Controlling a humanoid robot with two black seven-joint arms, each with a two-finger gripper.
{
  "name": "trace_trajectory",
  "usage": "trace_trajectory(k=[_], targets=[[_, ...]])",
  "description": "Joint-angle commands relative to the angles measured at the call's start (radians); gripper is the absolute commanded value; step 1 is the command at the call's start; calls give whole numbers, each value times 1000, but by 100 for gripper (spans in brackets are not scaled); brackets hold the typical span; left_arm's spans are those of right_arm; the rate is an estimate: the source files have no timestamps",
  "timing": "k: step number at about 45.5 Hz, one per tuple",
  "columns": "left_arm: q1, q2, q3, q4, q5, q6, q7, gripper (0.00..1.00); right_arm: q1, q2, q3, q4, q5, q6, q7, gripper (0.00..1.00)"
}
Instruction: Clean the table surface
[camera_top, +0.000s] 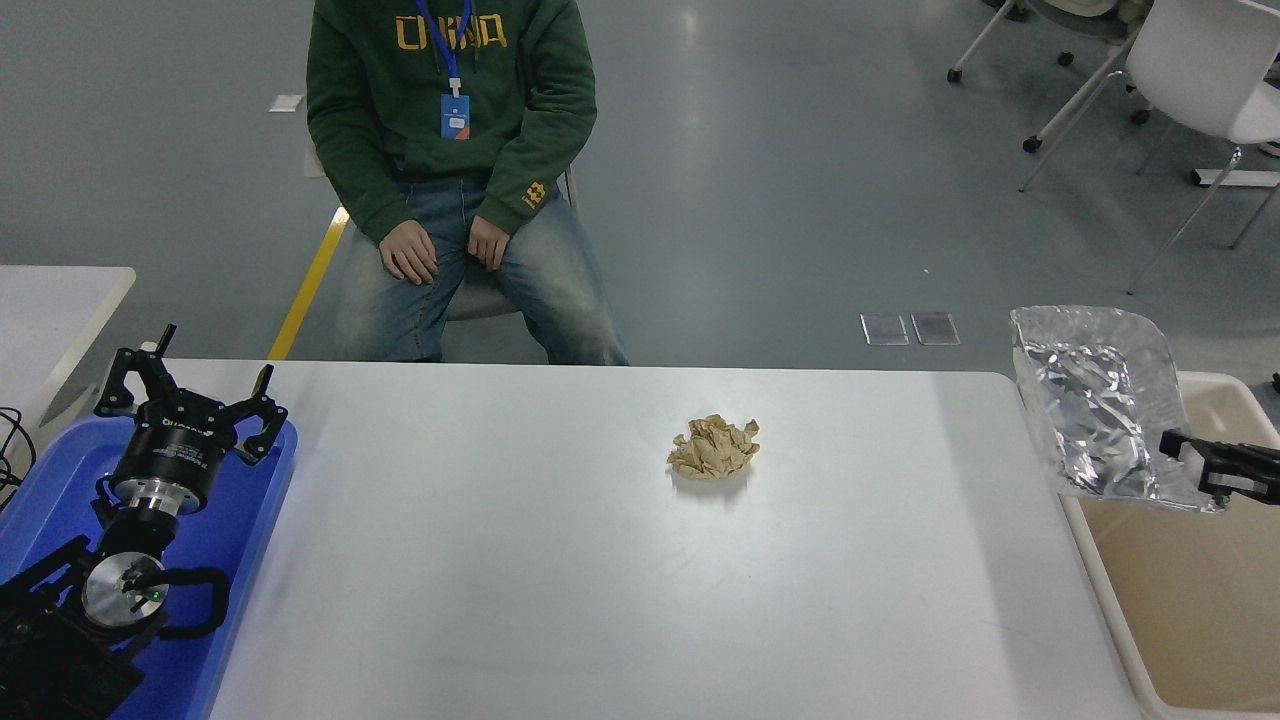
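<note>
Head view, step in hand: your right pincer (1195, 470) is clamped on the near rim of a foil tray (1095, 415), holding it off the tabletop's right edge, over the far end of the beige bin (1180, 600) beside the tabletop. You look to be at the disposal step for the tray.
Head view, next move: judged from this, let the tray go into the bin, then reach for the crumpled brown paper ball (714, 447).
Head view, task's thing: the tabletop (500, 560) fills the middle of the view; the paper ball lies a little right of its centre, nearer the far edge.
Head view, left arm: your left pincer (185, 400) is parked over the blue tray (245, 520) at the tabletop's left edge, fingers spread wide and empty.
Head view, count: one foil tray, one paper ball, one bin, one blue tray, one seated person (450, 150) beyond the far edge.
</note>
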Motion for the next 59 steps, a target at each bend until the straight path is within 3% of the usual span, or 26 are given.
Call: trace_trajectory(k=[1,9,20,38,59], targets=[[-1,1,0,0,1,0,0,100,-102,47,2,-163,3,-53,0,0],[-1,-1,0,0,1,0,0,100,-155,116,0,-300,8,-71,-2,0],[1,-1,0,0,1,0,0,100,-268,331,2,-646,14,-113,3,0],[-1,1,0,0,1,-2,0,100,-334,530,-52,-999,15,-116,21,0],[-1,-1,0,0,1,-2,0,100,-345,557,-55,-1051,14,-108,7,0]])
